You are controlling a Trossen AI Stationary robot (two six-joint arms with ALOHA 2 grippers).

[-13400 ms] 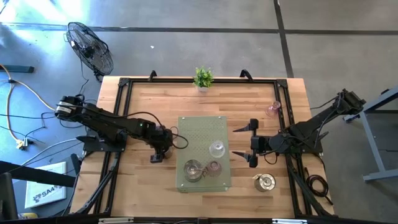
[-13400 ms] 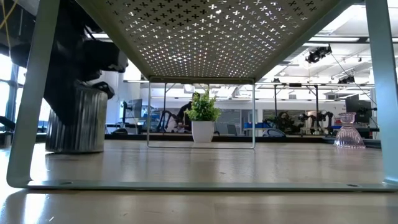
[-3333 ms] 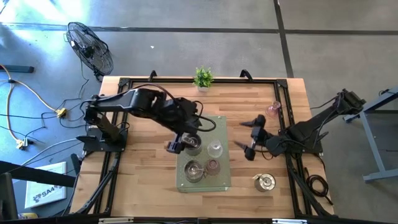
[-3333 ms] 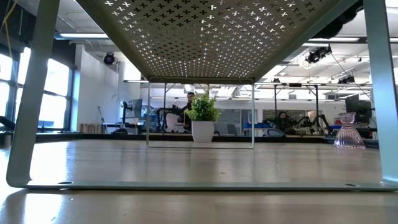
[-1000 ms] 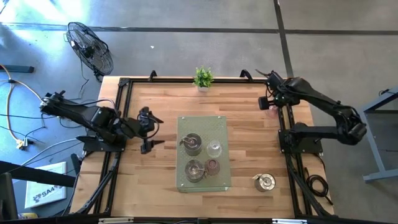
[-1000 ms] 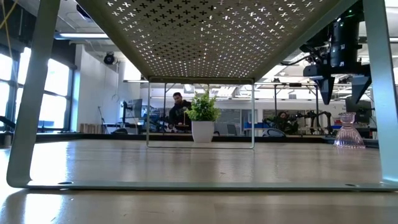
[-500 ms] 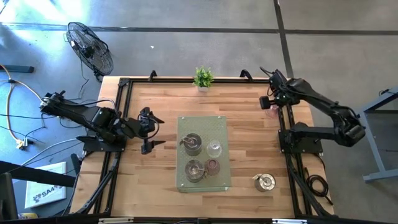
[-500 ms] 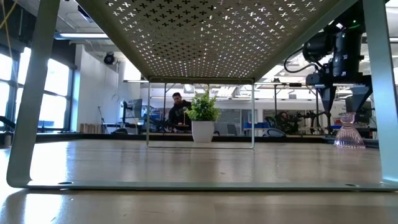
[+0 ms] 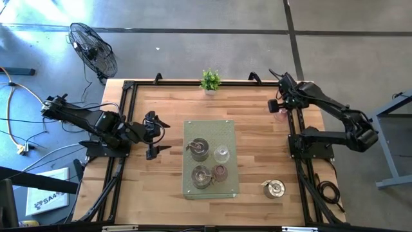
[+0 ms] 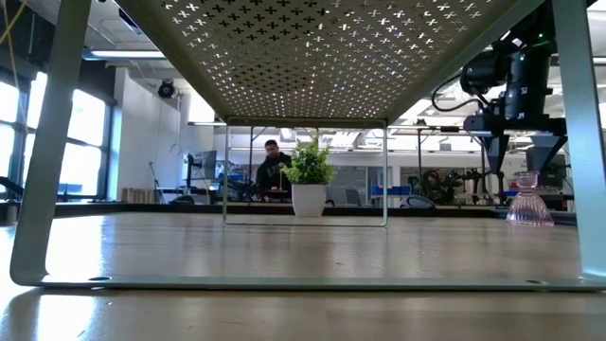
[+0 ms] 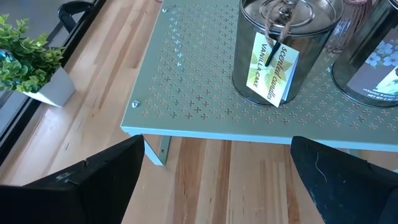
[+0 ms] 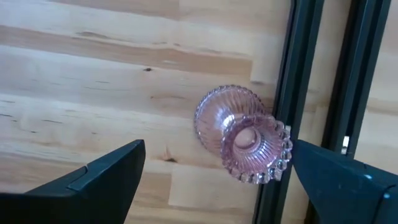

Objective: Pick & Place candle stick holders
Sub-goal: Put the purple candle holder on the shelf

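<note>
A pink ribbed glass candle stick holder (image 12: 244, 133) stands upright on its wide foot (image 10: 530, 214) on the wood at the far right, right beside the black rail. My right gripper (image 12: 217, 186) hangs open above it, fingers pointing down on either side, touching nothing. The green perforated stand (image 9: 210, 129) carries two silver holders (image 9: 199, 149) (image 9: 201, 175), a clear glass one (image 9: 223, 154) and a pink one (image 9: 221, 173). Another silver holder (image 9: 273, 188) sits on the table at the near right. My left gripper (image 9: 153, 135) waits open left of the stand.
A small potted plant (image 9: 209, 80) stands at the far edge. Black frame rails (image 9: 291, 109) run along the table's sides, one right next to the pink holder. In the left wrist view a labelled silver tin (image 11: 283, 43) stands near the stand's edge. Bare wood lies left and right of the stand.
My right gripper has swung across and down to above the pink holder by the right rail, staying open. My left gripper has risen and opened slightly, and a second silver holder now stands on the stand.
</note>
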